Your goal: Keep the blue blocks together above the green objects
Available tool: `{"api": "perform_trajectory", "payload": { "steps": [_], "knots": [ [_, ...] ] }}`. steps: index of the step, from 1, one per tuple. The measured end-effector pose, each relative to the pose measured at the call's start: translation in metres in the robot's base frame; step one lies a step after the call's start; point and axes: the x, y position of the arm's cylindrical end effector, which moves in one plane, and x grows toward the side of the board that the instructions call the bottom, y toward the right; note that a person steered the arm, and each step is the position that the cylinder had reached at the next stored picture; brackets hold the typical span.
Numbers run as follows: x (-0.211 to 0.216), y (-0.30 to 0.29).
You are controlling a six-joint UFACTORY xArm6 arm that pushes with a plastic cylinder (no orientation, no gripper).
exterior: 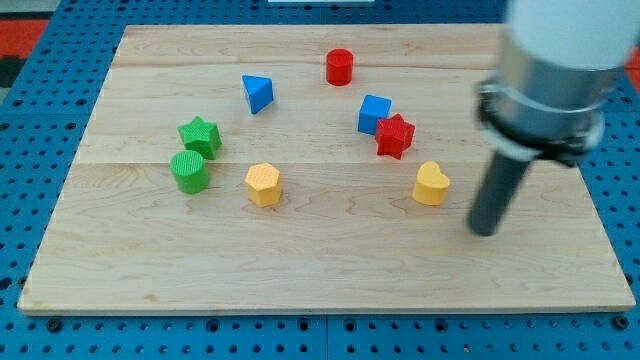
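My tip (483,229) is moving near right, just right of the yellow heart (431,184); there is no gripper to report. The blue cube (374,113) touches the red star (395,136), far from the blue triangle (257,93) up left above the green star (200,136) and green cylinder (189,171). Risk: a push leftward drags the star along. Pale wooden worktop (320,270) on blue pegboard (30,60).

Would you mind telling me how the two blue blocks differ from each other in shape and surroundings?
The blue triangular block is wedge-shaped with a pointed end, while the blue cube is boxy. The triangular block stands alone toward the view's left; the cube sits right against the red star. The cube lies nearer my tip, which is off to the view's lower right, touching neither. Both share the same blue and lie in the board's upper half.
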Motion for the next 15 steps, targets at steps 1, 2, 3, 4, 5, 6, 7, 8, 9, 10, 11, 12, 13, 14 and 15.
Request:
{"api": "perform_trajectory", "payload": {
  "steps": [1,2,3,4,5,6,7,8,9,10,11,12,13,14,15],
  "knots": [
    [-0.028,-0.021],
    [-0.033,-0.095],
    [-0.045,-0.131],
    [-0.057,-0.073],
    [-0.097,-0.089],
    [-0.146,-0.114],
    [-0.182,-0.122],
    [-0.214,-0.123],
    [-0.228,-0.152],
    [-0.228,-0.172],
    [-0.206,-0.137],
    [-0.198,-0.164],
    [-0.195,-0.19],
    [-0.199,-0.229],
    [-0.209,-0.242]
  ]
}}
